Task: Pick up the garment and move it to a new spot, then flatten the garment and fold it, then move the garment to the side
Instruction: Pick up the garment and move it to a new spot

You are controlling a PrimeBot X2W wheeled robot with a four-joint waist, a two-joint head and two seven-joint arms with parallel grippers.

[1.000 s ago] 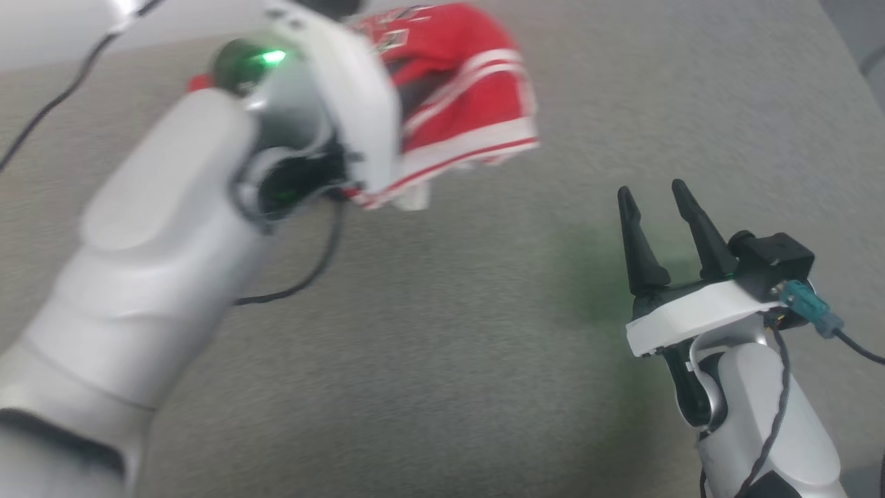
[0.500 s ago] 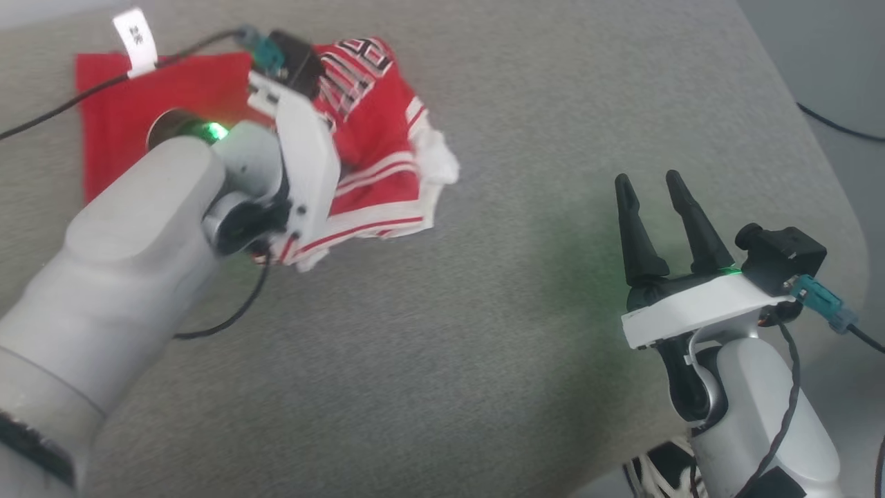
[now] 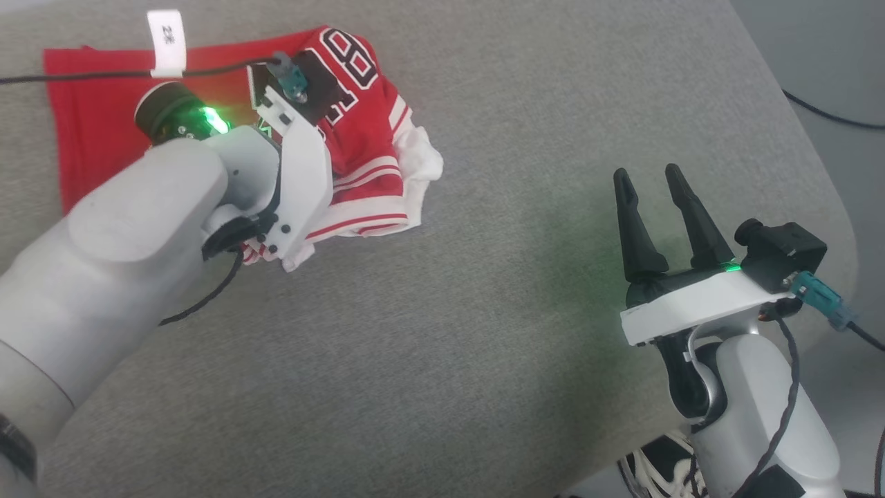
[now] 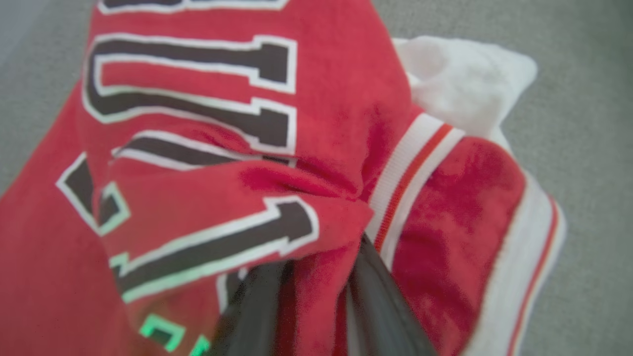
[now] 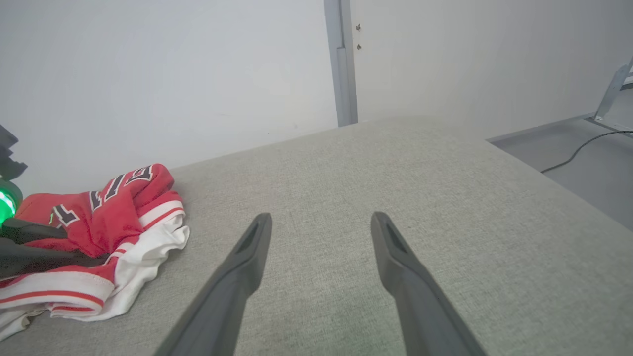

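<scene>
Red garment (image 3: 359,138) bunched on grey cushion (image 3: 484,311); black cable (image 3: 90,75) crossing it.

The garment (image 3: 359,149) is red, with black white-outlined lettering and white trim striped red; white inner fabric shows beyond the dark fingers (image 4: 383,301) of the left gripper (image 4: 316,296). Around the black-fingered right gripper (image 3: 647,173), the surface (image 3: 484,332) is speckled grey, tinged green.

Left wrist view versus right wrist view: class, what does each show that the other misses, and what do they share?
Left wrist: the garment close up, bunched between the left gripper's fingers. Right wrist: the open right gripper, white wall, a grey wall strip. Both: the garment crumpled on the grey surface, and the left gripper.
</scene>
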